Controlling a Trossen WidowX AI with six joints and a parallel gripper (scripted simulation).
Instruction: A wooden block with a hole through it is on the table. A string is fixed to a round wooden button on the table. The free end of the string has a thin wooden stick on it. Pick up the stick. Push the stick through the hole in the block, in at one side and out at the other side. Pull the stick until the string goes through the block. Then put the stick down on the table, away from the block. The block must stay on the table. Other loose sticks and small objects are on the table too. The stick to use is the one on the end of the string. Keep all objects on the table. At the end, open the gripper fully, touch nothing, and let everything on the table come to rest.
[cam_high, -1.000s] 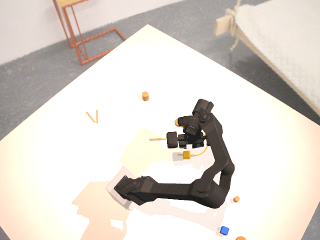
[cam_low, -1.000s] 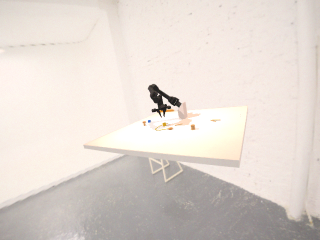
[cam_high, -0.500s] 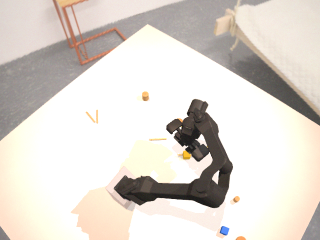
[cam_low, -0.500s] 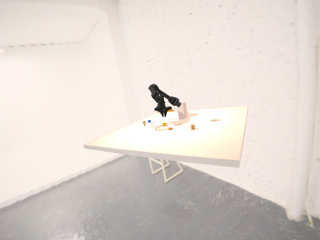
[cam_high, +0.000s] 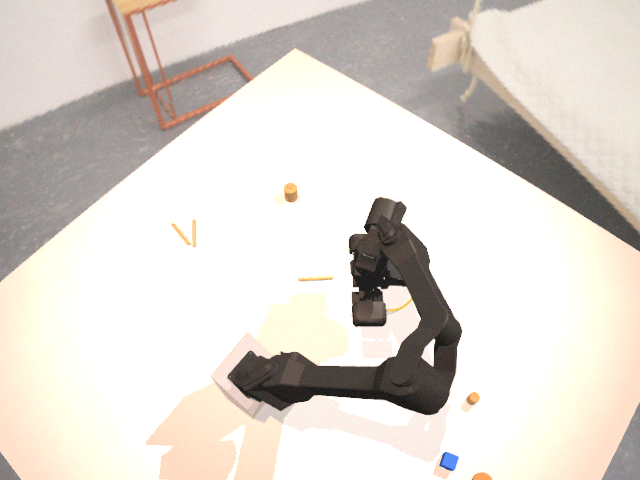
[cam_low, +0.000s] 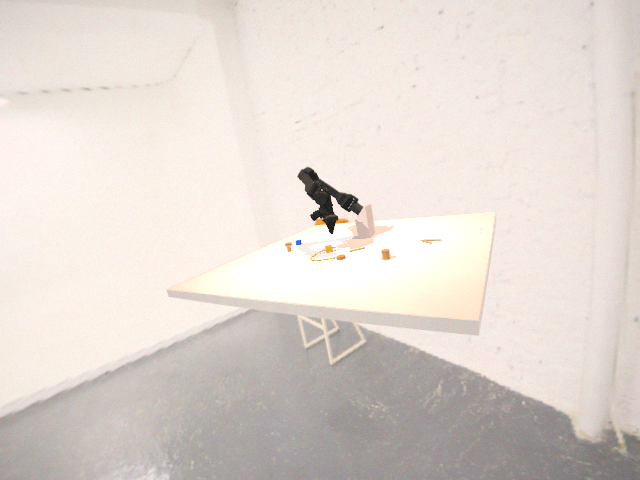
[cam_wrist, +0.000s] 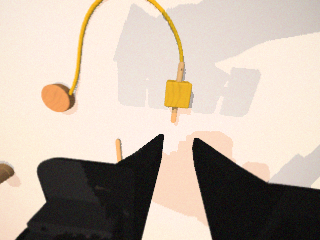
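Two loose sticks (cam_high: 194, 233) (cam_low: 431, 240) lie toward the left corner of the surface (cam_high: 155, 289) (cam_low: 413, 289). Right of them, the black tool (cam_wrist: 178, 140), partly spread and pinching nothing, hides the yellow block (cam_wrist: 178, 94) from above; the string's stick (cam_wrist: 180, 72) pokes out both sides.

You are looking into a bare, whitewashed room that reads as a workshop or studio, though you cannot tell which from these views. You see rough, pitted white walls and a mottled grey floor around the pale table (cam_high: 155, 206) (cam_low: 413, 289), with a thick white pipe (cam_low: 607, 206) running up one wall in the exterior view. From the top, you also find a reddish metal frame (cam_high: 140, 56) and a quilted white surface (cam_high: 573, 67) with rope tied round its wooden end.
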